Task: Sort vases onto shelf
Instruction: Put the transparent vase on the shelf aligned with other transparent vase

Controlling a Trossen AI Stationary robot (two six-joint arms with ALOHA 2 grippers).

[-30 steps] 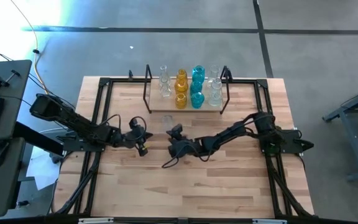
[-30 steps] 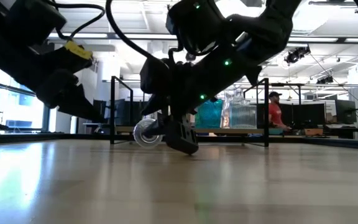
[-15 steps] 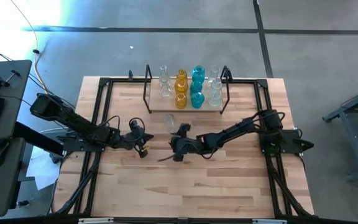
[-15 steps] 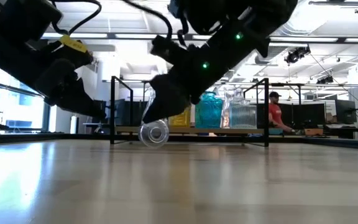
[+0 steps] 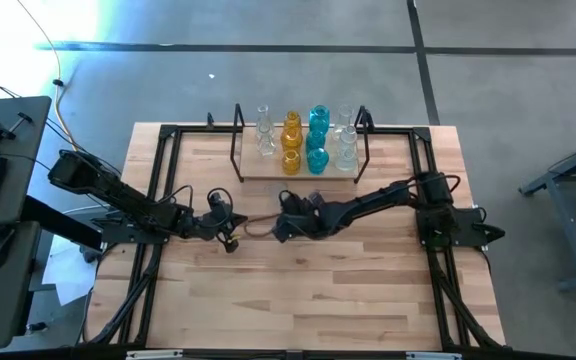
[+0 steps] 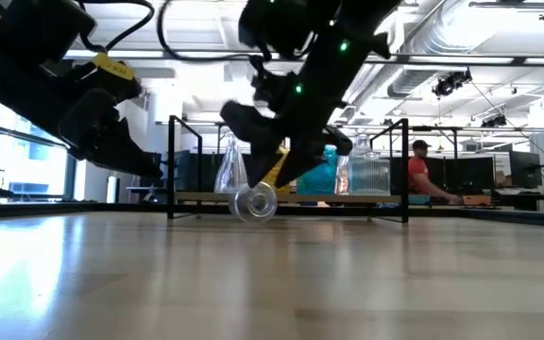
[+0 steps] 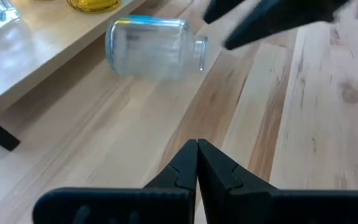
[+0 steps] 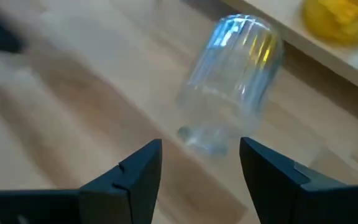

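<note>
Shelf: the small wooden shelf (image 5: 300, 176) in its black metal frame stands at the far middle of the wooden table (image 5: 368, 290), carrying upright vases (image 5: 317, 138) in clear, amber and teal glass.
Fallen vase: one clear ribbed vase (image 7: 151, 47) lies on its side on the table, just beside the shelf's front edge, neck pointing away from the shelf; the low view shows it as a round glass disc (image 6: 255, 202) in front of the shelf.
Right gripper: the right gripper (image 8: 199, 163) is just in front of the shelf, its dark fingers (image 8: 132, 171) spread wide either side of the fallen vase's neck, not touching the glass; in the high view it (image 5: 286, 215) sits at the shelf's front edge.
Left gripper: the left gripper (image 7: 197, 163) waits over the table, near the shelf's left front corner, fingers pressed together on nothing.
Background: a person in a red top (image 6: 421, 170) sits in the room beyond the shelf.
</note>
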